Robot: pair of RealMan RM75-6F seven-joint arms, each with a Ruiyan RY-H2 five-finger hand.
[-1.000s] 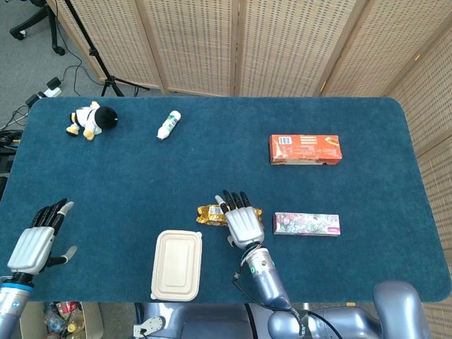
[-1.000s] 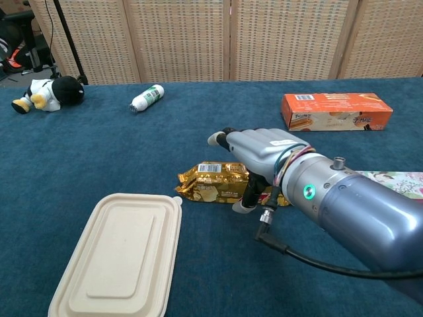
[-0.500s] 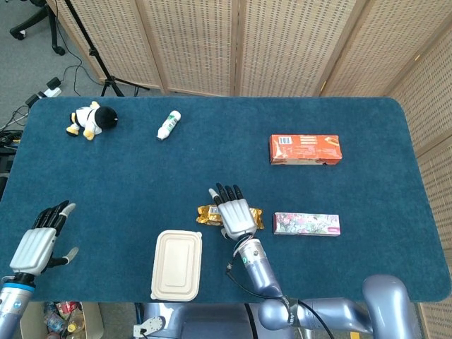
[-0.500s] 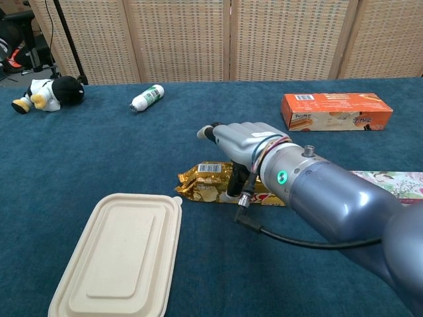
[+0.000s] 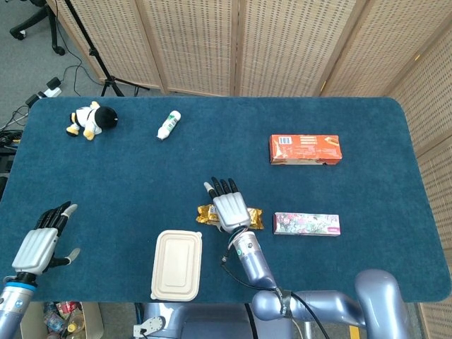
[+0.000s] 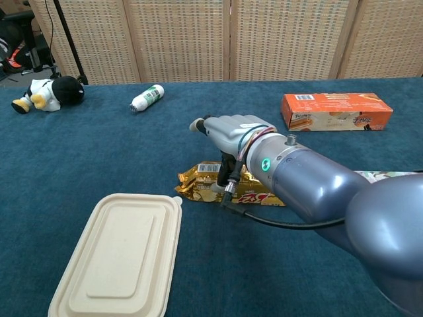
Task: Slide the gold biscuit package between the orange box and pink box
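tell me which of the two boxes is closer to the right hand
The pink box, just right of the gold package under the right hand; the orange box lies farther back.

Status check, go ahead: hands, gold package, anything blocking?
Right hand open over gold package; left hand open, idle. Package not yet between orange box and pink box. Path there clear.

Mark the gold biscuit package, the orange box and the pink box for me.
gold biscuit package (image 5: pixel 205 212): head view, left end showing past the robot hand.
orange box (image 5: pixel 305 149): head view, middle of its top face.
pink box (image 5: pixel 306 224): head view, middle of its floral top face.
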